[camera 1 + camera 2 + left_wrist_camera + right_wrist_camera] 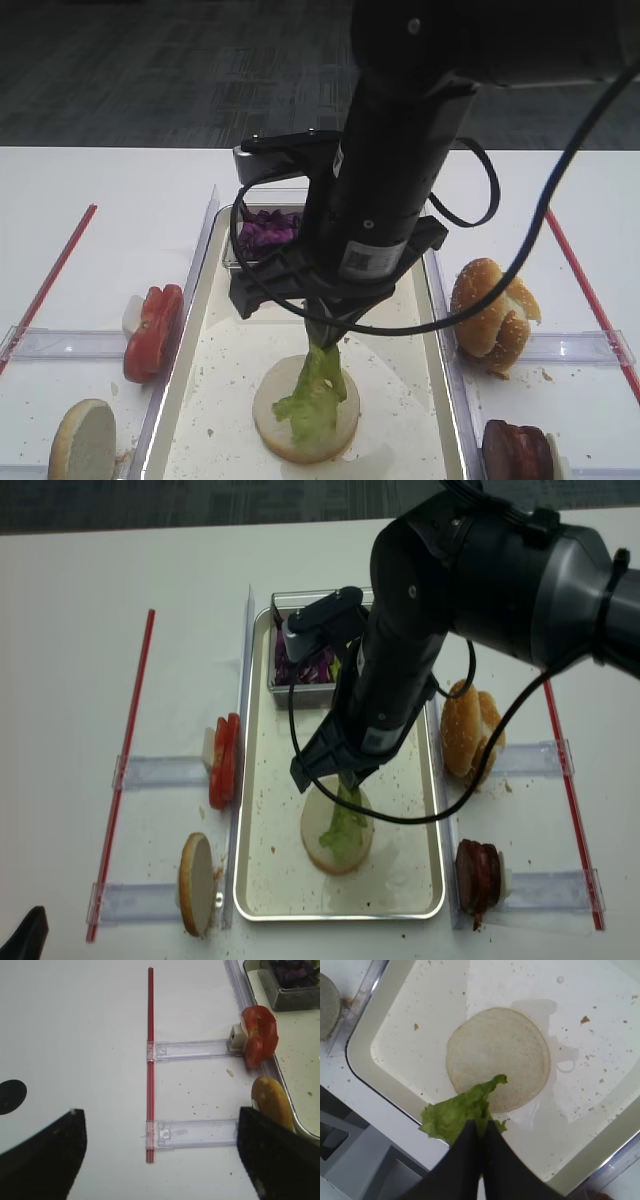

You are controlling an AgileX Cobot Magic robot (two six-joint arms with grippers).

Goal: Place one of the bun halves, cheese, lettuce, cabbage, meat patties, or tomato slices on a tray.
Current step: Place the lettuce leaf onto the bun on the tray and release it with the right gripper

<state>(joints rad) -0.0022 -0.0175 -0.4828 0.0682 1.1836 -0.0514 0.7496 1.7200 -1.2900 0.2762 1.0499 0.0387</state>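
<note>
My right gripper (325, 335) (482, 1127) (350, 780) is shut on a ruffled light-green lettuce (315, 390) (465, 1110) (345, 815) piece. The leaf hangs over a bun half (272, 400) (505, 1055) (325, 845) lying cut face up on the cream tray (215, 340) (410, 1055) (275, 830). Its lower end hangs in the air above the bun. My left gripper (160, 1115) is open above bare table left of the tray, nothing between its fingers.
Left of the tray stand tomato slices (155, 330) (260, 1035) (222, 760) and another bun half (82, 440) (272, 1102) (197, 883) on clear rails. Buns (490, 310) (468, 730) and meat patties (515, 450) (478, 870) sit on the right. A tub of purple cabbage (268, 230) (300, 665) occupies the tray's far end.
</note>
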